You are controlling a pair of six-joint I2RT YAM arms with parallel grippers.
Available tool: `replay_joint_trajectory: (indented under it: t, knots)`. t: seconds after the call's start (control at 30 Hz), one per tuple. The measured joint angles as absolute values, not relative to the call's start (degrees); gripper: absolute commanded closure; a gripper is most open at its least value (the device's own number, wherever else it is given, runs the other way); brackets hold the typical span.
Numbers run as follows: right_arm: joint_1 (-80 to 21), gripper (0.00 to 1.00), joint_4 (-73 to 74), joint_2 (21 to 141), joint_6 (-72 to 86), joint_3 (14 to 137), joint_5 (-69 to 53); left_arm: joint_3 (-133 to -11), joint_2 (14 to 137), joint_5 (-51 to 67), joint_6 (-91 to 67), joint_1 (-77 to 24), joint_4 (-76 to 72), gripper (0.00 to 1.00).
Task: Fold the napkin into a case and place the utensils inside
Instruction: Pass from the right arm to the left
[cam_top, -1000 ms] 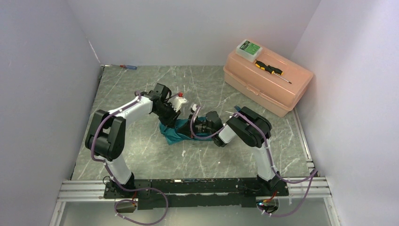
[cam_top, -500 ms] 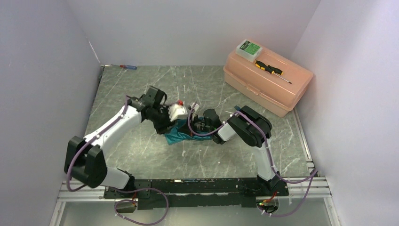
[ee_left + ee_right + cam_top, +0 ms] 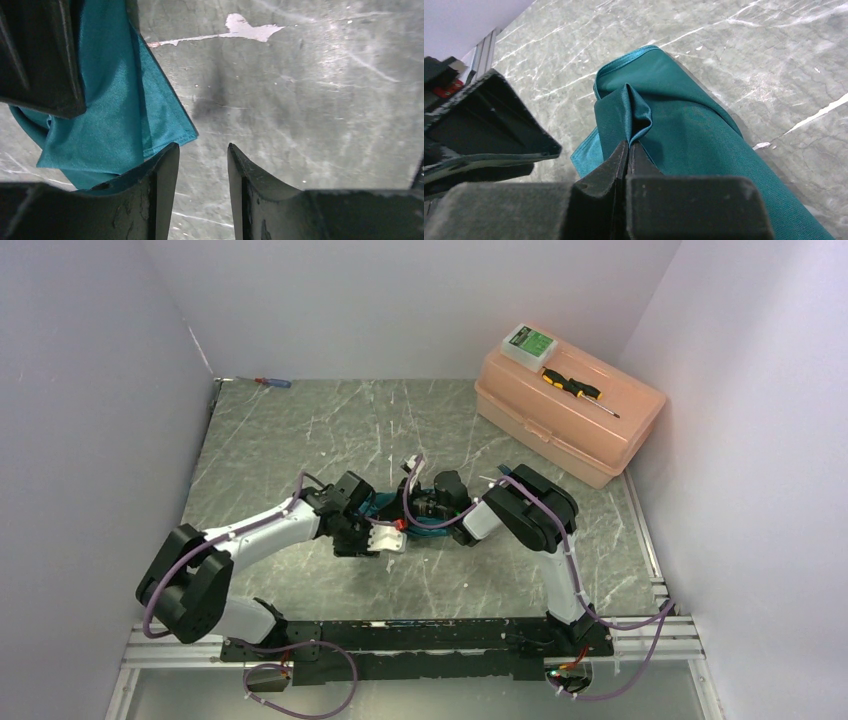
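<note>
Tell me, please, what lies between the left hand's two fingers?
Only bare table shows in the left hand's gap in the left wrist view; the napkin's corner stops just past one fingertip, outside it.

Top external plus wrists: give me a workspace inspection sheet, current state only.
Surface: grey marbled table, scuffed with white streaks.
Job's things: teal napkin bunched between the arms, not yet a flat case; utensils, mostly hidden under the right arm.
Clutter: peach toolbox far right, with a yellow-and-black screwdriver and a small green-labelled box on its lid; red-and-blue screwdriver at the far left edge.
Pincers: right pincer shut on a napkin fold; left pincer open, gap bare, napkin beside one finger.
Cables: purple cables looped along both arms.
Surroundings: pale walls; metal rail at the near edge.
</note>
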State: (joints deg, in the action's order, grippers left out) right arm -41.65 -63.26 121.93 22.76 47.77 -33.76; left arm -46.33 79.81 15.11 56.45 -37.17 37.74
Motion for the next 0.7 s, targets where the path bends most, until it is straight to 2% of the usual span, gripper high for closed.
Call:
replay_joint_trajectory:
  t: [0.43, 0.53, 0.6, 0.7]
  knots:
    - [-41.54, 1.00, -65.69, 121.93, 24.34, 47.27, -34.87, -42.78, 83.20, 11.42, 61.82, -37.17, 27.97, 0.55]
    - [-41.50, 1.00, -66.00, 121.93, 24.49, 47.03, -35.14, -42.81, 83.64, 11.00, 62.35, -37.17, 27.03, 0.73]
    - [-41.50, 1.00, -66.02, 121.93, 24.47, 47.00, -35.35, -43.00, 84.23, 10.68, 62.65, -37.17, 26.68, 0.95]
    - [-41.43, 1.00, -66.02, 121.93, 24.47, 47.00, -36.05, -43.22, 85.17, 10.48, 62.72, -37.17, 25.43, 0.97]
